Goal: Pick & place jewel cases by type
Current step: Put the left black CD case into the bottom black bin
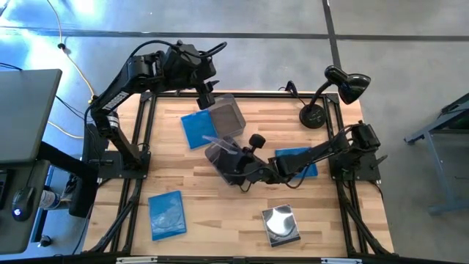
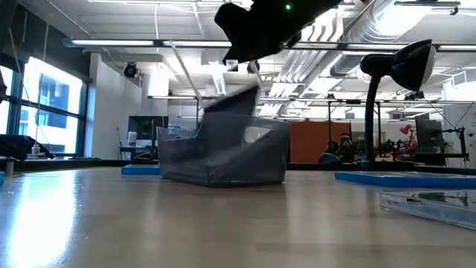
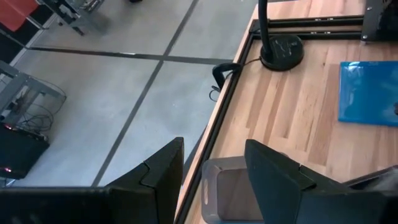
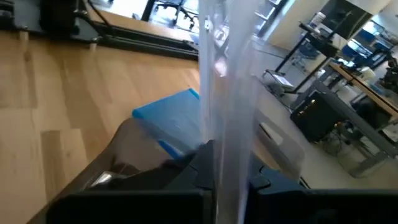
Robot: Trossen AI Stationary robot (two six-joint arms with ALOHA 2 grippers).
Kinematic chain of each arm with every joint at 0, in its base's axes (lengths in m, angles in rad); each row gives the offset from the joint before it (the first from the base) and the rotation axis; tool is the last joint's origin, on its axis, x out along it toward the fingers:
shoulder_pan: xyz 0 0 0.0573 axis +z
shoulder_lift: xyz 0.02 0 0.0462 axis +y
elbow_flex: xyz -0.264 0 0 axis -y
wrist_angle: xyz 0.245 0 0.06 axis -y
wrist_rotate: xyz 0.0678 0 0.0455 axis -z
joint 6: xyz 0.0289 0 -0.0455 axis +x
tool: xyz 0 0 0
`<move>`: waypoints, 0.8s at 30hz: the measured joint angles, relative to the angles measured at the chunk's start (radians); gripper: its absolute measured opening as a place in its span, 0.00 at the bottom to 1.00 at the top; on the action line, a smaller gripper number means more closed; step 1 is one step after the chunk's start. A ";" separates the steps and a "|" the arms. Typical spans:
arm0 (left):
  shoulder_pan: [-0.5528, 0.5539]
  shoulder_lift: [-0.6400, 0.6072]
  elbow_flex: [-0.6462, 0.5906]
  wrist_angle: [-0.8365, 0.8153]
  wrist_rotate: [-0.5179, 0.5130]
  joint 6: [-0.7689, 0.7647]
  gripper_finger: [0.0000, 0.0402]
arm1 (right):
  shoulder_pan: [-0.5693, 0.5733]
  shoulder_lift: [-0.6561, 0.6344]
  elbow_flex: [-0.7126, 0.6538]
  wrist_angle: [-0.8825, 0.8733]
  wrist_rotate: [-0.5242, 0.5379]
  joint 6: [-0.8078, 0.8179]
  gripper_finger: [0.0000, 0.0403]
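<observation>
Right gripper (image 1: 229,152) at tabletop (image 1: 220,213) centre, clamped on a clear jewel case (image 4: 217,93) held on edge over a smoky tub (image 1: 227,163); contents of tub apparently dark cases, view poor. Left gripper (image 1: 207,100) near far edge, fingers apart, holding nothing, above second tub (image 1: 227,114). Blue jewel cases (image 1: 167,214) at near-left corner, centre-left and right side. Silver-faced case (image 1: 281,224) near front edge.

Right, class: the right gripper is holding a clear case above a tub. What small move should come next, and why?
Probably lower it slightly, then open. The right gripper pinches the clear case on edge just over the tub, so it seems lined up to drop in. The left gripper waits open over the far tub.
</observation>
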 joint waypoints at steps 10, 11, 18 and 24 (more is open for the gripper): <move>0.000 0.000 0.000 0.002 0.005 -0.007 0.42 | -0.005 0.000 -0.015 0.035 0.012 -0.134 0.26; 0.000 0.000 0.000 0.003 0.005 -0.007 0.42 | -0.005 0.000 -0.015 0.037 0.013 -0.139 0.28; 0.000 0.000 0.000 0.008 0.005 -0.009 0.42 | 0.047 -0.025 -0.015 0.045 -0.118 -0.185 0.40; 0.000 0.000 0.000 0.011 0.006 -0.028 0.42 | 0.115 -0.098 0.010 0.048 -0.196 -0.213 0.41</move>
